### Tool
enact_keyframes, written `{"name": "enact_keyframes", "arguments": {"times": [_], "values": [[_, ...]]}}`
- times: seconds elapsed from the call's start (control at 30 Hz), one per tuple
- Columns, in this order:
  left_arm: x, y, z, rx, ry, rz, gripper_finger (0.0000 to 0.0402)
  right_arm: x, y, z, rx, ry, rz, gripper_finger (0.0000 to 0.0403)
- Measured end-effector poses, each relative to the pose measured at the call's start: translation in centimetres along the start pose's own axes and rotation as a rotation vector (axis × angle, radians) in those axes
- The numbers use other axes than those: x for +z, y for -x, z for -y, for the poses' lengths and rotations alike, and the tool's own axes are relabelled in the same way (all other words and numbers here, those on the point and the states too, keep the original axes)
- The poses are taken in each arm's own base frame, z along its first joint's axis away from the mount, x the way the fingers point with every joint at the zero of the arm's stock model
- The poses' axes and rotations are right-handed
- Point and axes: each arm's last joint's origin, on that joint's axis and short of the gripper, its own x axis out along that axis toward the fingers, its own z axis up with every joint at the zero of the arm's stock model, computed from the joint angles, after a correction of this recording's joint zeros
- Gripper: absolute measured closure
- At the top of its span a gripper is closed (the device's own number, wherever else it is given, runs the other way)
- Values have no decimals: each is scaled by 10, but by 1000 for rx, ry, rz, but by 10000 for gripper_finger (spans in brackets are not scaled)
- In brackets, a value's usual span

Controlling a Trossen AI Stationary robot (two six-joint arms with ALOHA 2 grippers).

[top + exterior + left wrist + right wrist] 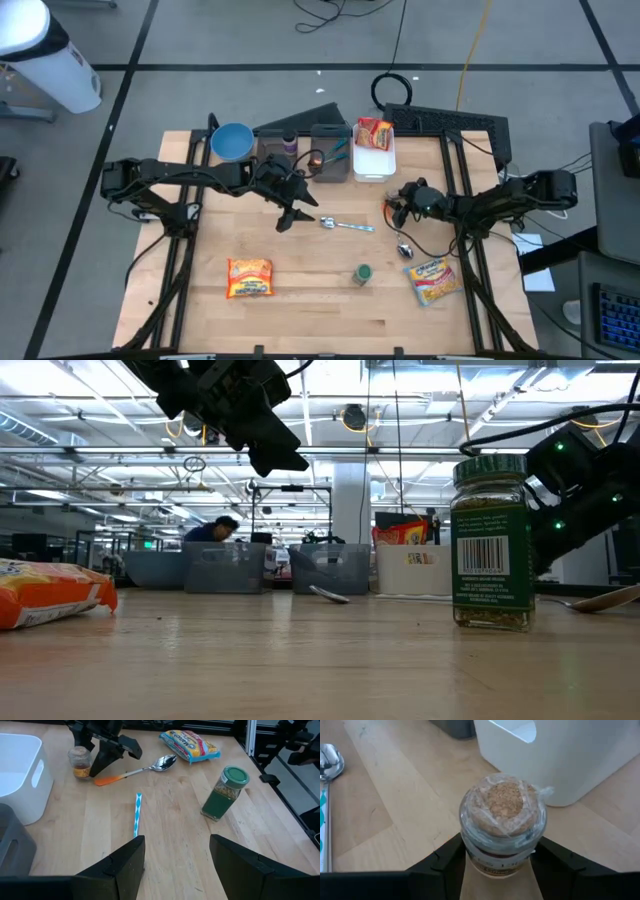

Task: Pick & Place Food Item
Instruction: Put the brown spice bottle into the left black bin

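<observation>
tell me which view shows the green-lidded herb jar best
The low view: the green-lidded glass herb jar stands close and upright, barcode label legible. The left wrist view shows it whole but farther off; the high view only its lid; the right wrist view misses it.

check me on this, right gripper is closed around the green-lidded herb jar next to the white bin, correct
Not quite. The right gripper is closed around a small cork-topped jar next to the white bin, as the right wrist view shows. The green-lidded herb jar stands free on the table, nearer the front edge, in the high view.
</observation>
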Motion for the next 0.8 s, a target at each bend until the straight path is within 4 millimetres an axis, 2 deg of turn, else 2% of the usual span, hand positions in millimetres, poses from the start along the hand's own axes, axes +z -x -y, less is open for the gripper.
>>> {"name": "enact_keyframes", "arguments": {"times": [0.4, 0.6, 0.8], "values": [[0, 0, 0, 0, 11, -1, 167, 4, -1, -3, 37, 26, 5, 224], [-2, 0, 0, 7, 29, -16, 167, 25, -8, -14, 121, 42, 29, 223], [-7, 1, -2, 57, 52, -71, 167, 59, -17, -32, 279, 89, 12, 223]]}}
